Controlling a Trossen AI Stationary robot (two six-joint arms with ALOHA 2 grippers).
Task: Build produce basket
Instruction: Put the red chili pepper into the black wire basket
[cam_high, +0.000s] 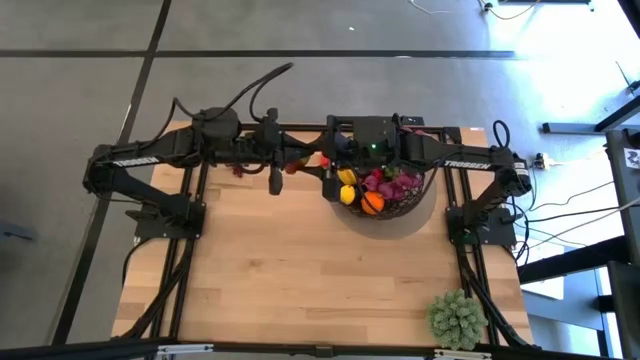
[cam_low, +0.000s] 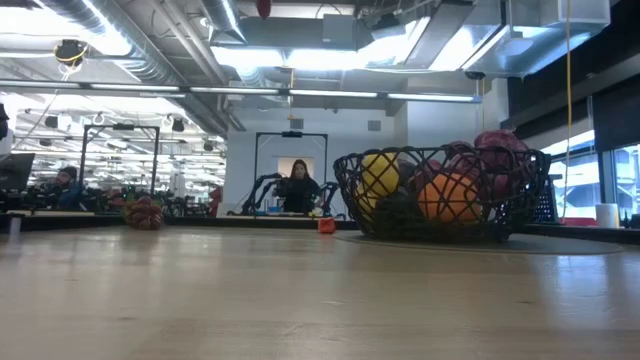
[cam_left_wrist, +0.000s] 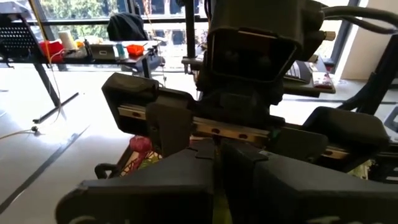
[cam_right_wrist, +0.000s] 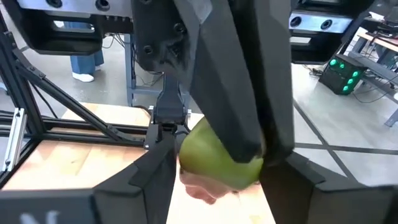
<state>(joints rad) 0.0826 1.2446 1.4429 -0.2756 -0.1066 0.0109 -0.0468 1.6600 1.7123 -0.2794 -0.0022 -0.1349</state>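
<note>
The round dark brown open-weave wire basket (cam_high: 388, 200) stands near the far edge of the pale wooden surface (cam_high: 300, 260), right of its middle, holding mixed produce: two yellow fruits (cam_low: 379, 175), one orange (cam_low: 449, 197), purple leaves (cam_low: 500, 150) and more I cannot count. The right hand (cam_right_wrist: 217, 158) is clamped on one green apple (cam_right_wrist: 214, 155) at the basket's left rim, while the left hand (cam_high: 274, 182) hangs just left of it, its fingers pressed together. Two small items, a dark red one (cam_low: 144, 212) and a red one (cam_low: 327, 225), lie along the far edge, one spiky pale green plant ball (cam_high: 457, 318) sits at the near right corner, and the wide middle and near part lies open.
</note>
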